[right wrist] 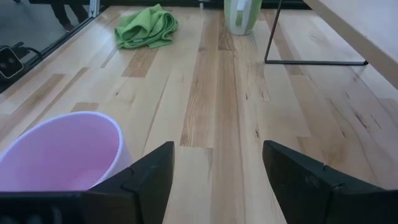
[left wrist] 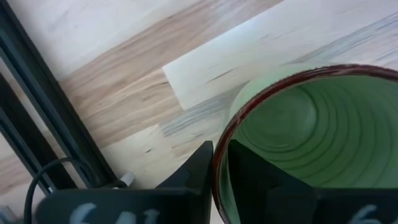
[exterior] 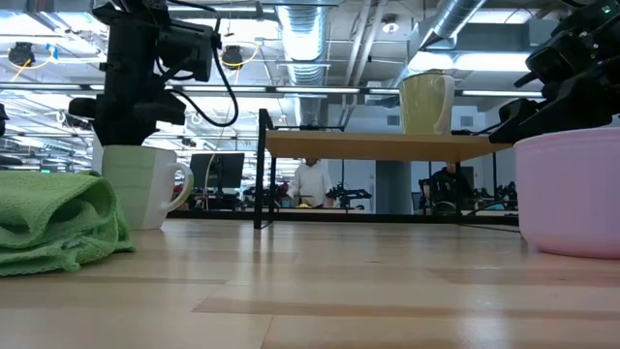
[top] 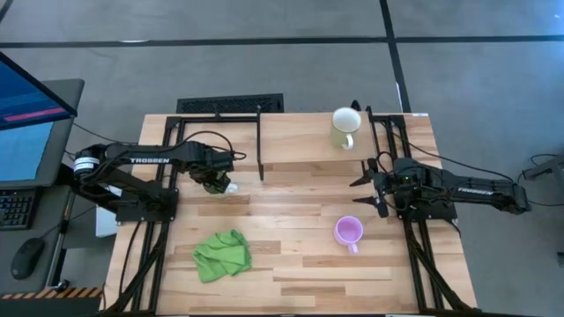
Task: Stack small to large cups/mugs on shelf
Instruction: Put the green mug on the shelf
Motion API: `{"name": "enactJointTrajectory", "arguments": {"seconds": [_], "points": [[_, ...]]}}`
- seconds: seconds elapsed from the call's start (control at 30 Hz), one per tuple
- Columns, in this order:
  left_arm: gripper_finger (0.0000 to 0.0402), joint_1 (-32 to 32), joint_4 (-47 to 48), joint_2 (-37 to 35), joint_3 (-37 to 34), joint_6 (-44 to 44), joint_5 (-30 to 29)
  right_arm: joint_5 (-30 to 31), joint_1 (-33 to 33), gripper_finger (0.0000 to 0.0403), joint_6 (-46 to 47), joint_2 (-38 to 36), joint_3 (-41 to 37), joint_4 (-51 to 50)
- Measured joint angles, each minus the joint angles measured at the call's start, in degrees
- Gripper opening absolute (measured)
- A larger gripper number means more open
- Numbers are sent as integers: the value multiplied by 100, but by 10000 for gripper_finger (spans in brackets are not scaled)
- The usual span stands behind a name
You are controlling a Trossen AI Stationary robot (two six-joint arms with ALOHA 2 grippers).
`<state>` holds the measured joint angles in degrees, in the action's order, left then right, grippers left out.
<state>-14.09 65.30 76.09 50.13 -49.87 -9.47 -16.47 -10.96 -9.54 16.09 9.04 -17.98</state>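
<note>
The green mug with a white handle (exterior: 140,186) stands upright on the table left of the shelf, and my left gripper (top: 214,180) is over it from above, shut on its rim. The cream mug (top: 344,129) stands upright on the light-wood shelf (top: 300,141), near its right end; it also shows in the low view (exterior: 426,102). The lilac mug (top: 349,232) stands on the table in front of the shelf. My right gripper (right wrist: 217,163) is open and empty, just on the far side of the lilac mug (right wrist: 62,149). My left gripper holds the green mug by its dark-edged rim (left wrist: 217,163), one finger inside the mug (left wrist: 261,180) and one outside (left wrist: 194,174). The fingers come from above, pointing down. The mug stands upright with its base on the table (exterior: 291,281).
A crumpled green cloth (top: 222,255) lies near the table's front left. The shelf's thin black legs (top: 261,145) stand between the two arms. Bare tabletop (top: 291,211) lies in front of the shelf.
</note>
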Motion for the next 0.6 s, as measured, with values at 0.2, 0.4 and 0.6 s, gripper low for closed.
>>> {"name": "enactJointTrajectory", "arguments": {"seconds": [0.2, 0.4, 0.6], "points": [[35, 0, -13, 0, 0, 32, 60, 0, 2, 268, 0, -2, 0, 0], [26, 0, -52, -2, 2, 255, 47, 0, 2, 268, 0, 0, 0, -2], [25, -47, -53, -2, 2, 303, 61, 0, 0, 268, -1, -1, 0, -5]]}}
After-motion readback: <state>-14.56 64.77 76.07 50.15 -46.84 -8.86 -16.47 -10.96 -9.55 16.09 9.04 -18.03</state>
